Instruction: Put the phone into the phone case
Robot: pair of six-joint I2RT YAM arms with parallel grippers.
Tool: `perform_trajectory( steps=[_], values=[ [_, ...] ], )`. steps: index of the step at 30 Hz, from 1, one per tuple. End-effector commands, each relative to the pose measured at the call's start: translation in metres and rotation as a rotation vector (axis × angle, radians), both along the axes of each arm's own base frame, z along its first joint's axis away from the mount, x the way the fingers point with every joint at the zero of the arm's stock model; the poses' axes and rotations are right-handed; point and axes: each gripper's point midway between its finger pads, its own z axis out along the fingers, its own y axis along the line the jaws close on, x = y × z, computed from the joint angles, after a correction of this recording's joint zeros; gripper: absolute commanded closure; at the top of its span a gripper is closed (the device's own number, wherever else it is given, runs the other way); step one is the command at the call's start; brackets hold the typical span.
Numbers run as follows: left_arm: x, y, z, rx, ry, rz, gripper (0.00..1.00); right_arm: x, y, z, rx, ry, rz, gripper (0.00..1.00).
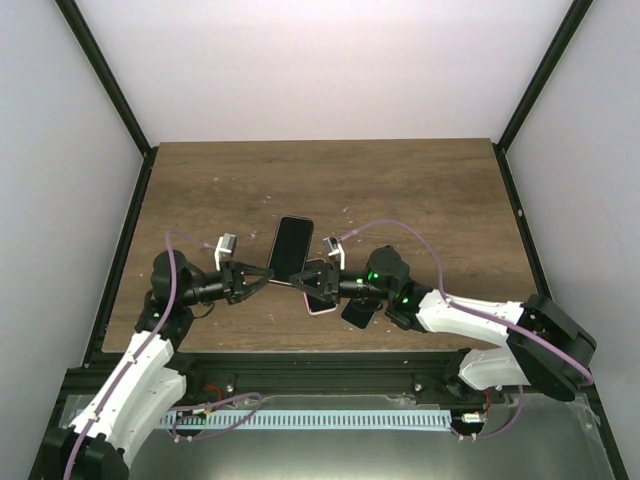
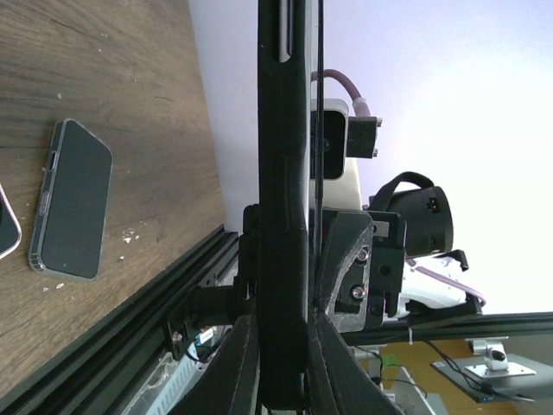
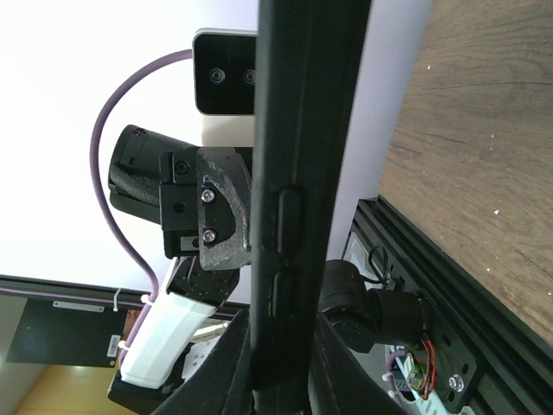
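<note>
A black phone case, a flat slab with moulded side buttons, is held above the table between both arms. In the top view its upper face is glossy black; I cannot tell whether the phone sits inside it. My left gripper is shut on its near end from the left, and my right gripper is shut on it from the right. In the left wrist view the case stands edge-on between the closed fingers of the left gripper. The right wrist view shows the same case clamped in the right gripper.
A pink-rimmed phone lies on the wooden table under my right gripper. A dark phone in a clear case lies beside it, also seen in the left wrist view. The black frame rail runs along the near edge.
</note>
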Motion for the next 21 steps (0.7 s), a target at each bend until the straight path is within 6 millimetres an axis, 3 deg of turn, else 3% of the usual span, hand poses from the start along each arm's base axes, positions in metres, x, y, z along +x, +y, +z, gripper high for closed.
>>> perform_trajectory(
  steps=[1, 5, 7, 14, 21],
  values=[
    [0.005, 0.0, 0.001, 0.045, -0.028, 0.01, 0.99, -0.008, 0.0, 0.017, 0.026, -0.119, 0.022, 0.96],
    [0.008, 0.002, 0.003, 0.095, -0.054, 0.028, 0.62, -0.008, -0.003, 0.017, -0.001, -0.172, 0.011, 0.99],
    [0.011, 0.002, 0.004, 0.119, -0.067, 0.029, 0.51, -0.012, -0.006, 0.02, -0.007, -0.195, 0.02, 0.99],
    [0.018, -0.004, 0.034, 0.117, -0.216, -0.021, 0.49, -0.033, -0.006, 0.033, 0.029, -0.272, 0.128, 0.99],
    [0.038, 0.002, 0.031, 0.144, -0.194, 0.021, 0.54, -0.051, -0.005, 0.03, 0.04, -0.312, 0.208, 0.99]
  ],
)
